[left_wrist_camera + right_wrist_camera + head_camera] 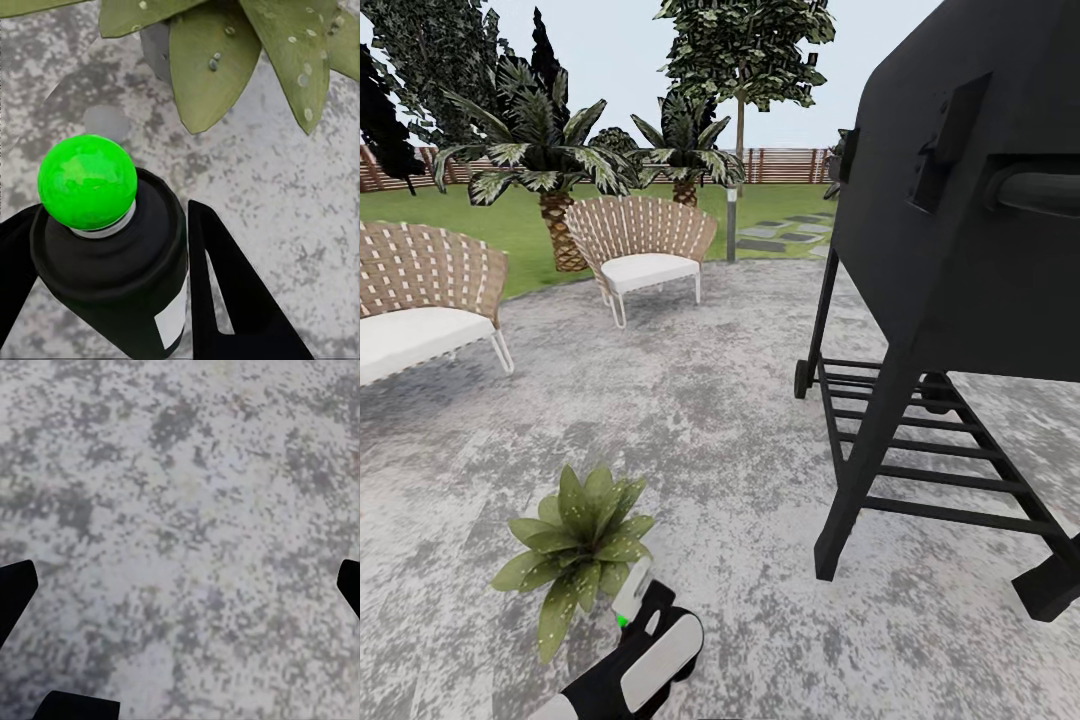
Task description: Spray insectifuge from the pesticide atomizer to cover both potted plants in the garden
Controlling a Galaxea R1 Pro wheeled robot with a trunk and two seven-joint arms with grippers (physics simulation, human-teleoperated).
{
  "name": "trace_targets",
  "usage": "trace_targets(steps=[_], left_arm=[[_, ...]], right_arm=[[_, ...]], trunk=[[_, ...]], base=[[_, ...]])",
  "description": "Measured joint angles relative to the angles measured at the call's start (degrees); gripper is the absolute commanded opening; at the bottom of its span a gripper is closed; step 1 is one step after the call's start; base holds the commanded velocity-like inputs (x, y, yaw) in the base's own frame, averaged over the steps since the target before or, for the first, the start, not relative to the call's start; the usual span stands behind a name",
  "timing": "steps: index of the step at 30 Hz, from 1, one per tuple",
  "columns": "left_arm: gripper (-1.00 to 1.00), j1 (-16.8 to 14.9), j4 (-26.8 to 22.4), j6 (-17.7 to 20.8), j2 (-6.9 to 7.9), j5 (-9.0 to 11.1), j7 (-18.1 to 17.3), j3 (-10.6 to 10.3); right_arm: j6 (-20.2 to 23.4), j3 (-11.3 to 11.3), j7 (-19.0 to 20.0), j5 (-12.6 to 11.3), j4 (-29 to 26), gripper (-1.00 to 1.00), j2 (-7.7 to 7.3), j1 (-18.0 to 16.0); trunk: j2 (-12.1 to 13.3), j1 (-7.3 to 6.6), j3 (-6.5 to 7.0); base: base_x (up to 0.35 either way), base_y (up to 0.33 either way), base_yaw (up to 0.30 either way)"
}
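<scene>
In the garden, a potted plant (pixel 580 545) with speckled green leaves stands on the grey paved circle (pixel 710 420). My left gripper (pixel 643 612) hovers just to its right, shut on the pesticide atomizer (pixel 631 590). In the left wrist view the atomizer (pixel 112 277) is a dark bottle with a pale label and a bright green ball on top, held between the black fingers (pixel 225 300). The plant's leaves (pixel 202 67) and grey pot (pixel 156 46) lie just beyond it. My right gripper (pixel 184 589) is open over bare paving.
A big black barbecue grill (pixel 960 200) on a ladder-like stand (pixel 920 470) rises close on the right. Two wicker chairs (pixel 645 250) (pixel 420 300) stand at the back left, with palms (pixel 550 160), lawn (pixel 510 215) and a slatted fence (pixel 780 165) behind.
</scene>
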Motion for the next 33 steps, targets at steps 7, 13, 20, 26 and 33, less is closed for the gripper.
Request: trace_targets(steps=[7, 13, 20, 26, 33], left_arm=[[-1.0, -0.2, 1.7, 1.2, 0.08, 1.5, -1.4, 0.6], [-1.0, -0.3, 3.8, 7.5, 0.07, 1.3, -6.1, 6.1], [-1.0, -0.8, 5.1, 9.5, 0.12, 1.4, -6.8, 7.4], [-1.0, -2.0, 8.2, 16.8, -0.09, 1.6, -10.1, 9.7], [-1.0, -2.2, 9.2, 17.0, -0.1, 1.6, -10.2, 9.9]], right_arm=[[0.0, 0.0, 0.0, 0.0, 0.0, 1.0, 0.0, 0.0], [0.0, -0.1, 0.0, 0.0, 0.0, 1.0, 0.0, 0.0], [0.0, -0.1, 0.1, 0.1, 0.0, 1.0, 0.0, 0.0], [0.0, -0.1, 0.1, 0.1, -0.1, 1.0, 0.0, 0.0], [0.0, -0.1, 0.1, 0.1, -0.1, 1.0, 0.0, 0.0]], trunk=[[0.0, 0.0, 0.0], [0.0, 0.0, 0.0], [0.0, 0.0, 0.0], [0.0, 0.0, 0.0], [0.0, 0.0, 0.0]], base=[[0.0, 0.0, 0.0], [0.0, 0.0, 0.0], [0.0, 0.0, 0.0], [0.0, 0.0, 0.0], [0.0, 0.0, 0.0]])
